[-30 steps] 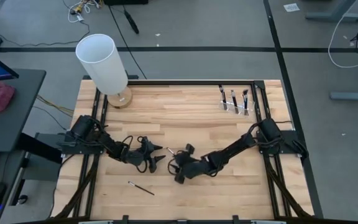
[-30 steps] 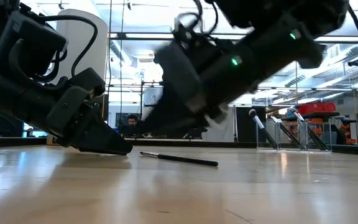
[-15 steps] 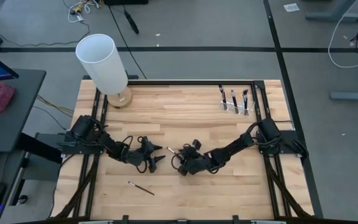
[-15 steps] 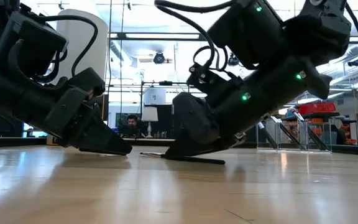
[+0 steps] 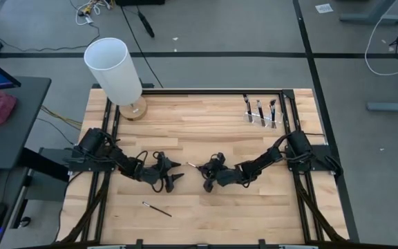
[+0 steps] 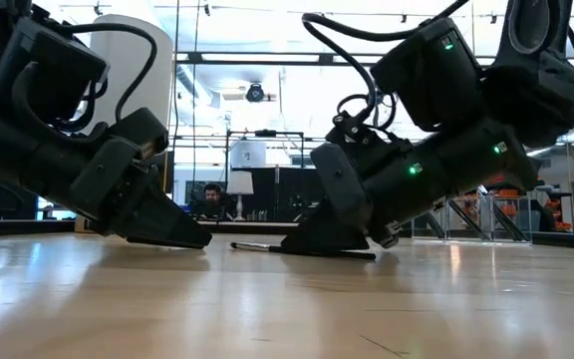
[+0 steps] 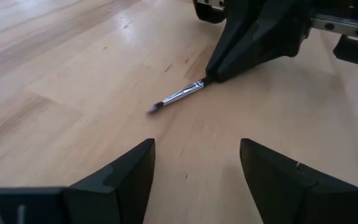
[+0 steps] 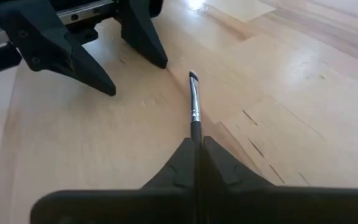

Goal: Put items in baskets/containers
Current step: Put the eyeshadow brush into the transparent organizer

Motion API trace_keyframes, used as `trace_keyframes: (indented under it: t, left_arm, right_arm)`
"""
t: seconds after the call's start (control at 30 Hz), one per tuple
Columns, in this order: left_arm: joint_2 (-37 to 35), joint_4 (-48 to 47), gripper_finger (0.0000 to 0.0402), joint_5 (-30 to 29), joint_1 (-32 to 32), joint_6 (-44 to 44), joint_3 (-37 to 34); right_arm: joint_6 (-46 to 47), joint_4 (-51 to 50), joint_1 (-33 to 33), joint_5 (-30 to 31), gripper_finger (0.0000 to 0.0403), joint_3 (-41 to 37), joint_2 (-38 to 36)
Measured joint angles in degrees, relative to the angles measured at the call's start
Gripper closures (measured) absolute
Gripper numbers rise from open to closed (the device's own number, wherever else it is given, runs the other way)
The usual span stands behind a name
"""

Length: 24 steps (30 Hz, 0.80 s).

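Observation:
A thin dark makeup brush (image 8: 194,102) lies on the wooden table's middle, also seen in the high view (image 5: 193,166). My right gripper (image 8: 196,144) is shut on it, low at the table (image 6: 312,239). Just to its left my left gripper (image 7: 194,162) stands open and low, its fingers pointing at the brush's bristle tip (image 7: 155,109) without touching it. A second brush (image 5: 156,208) lies flat near the front left. The clear holder (image 5: 260,119) stands at the far right with three brushes upright in it. My right gripper pinches the brush's dark handle (image 8: 196,129), just behind the silver ferrule, between its two shut fingers. The fingers slant down from the table's right and lie along the brush. The brush lies on the table, its bristle end (image 8: 192,76) sticking out ahead of the fingers.
A big white cylinder on a round wooden base (image 5: 115,69) stands at the far left corner. Black rails (image 5: 185,92) frame the table. Bare wood stretches between the grippers and the holder.
My right gripper has come down onto the table and a little toward the table's right, and has shut on the brush. The brush has shifted slightly toward the table's right.

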Motion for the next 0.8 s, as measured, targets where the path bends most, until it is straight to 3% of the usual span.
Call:
trace_keyframes:
  t: [0.17,0.3,0.53,0.63,0.8]
  left_arm:
    - [-0.02,0.12,0.0163,1.53,0.00,0.09,0.00]
    - [-0.02,0.11,0.0163,2.07,0.02,0.09,0.00]
    - [-0.02,0.14,0.0163,2.36,0.00,0.15,0.00]
    - [-0.04,0.15,0.0163,2.57,0.00,0.13,0.00]
    - [-0.04,0.73,0.0163,3.43,0.02,0.11,0.00]
  right_arm:
    - [-2.02,-2.42,-0.02,-0.04,0.0398,-0.02,-1.25]
    - [-2.09,-10.32,0.15,0.44,0.0400,-0.02,-4.40]
    - [-5.54,-17.37,0.39,4.82,0.0402,-1.13,-10.25]
    - [-5.74,-17.46,0.28,6.72,0.0403,-2.09,-11.99]
    - [-5.73,-8.98,0.26,7.68,0.0403,-4.51,-12.71]
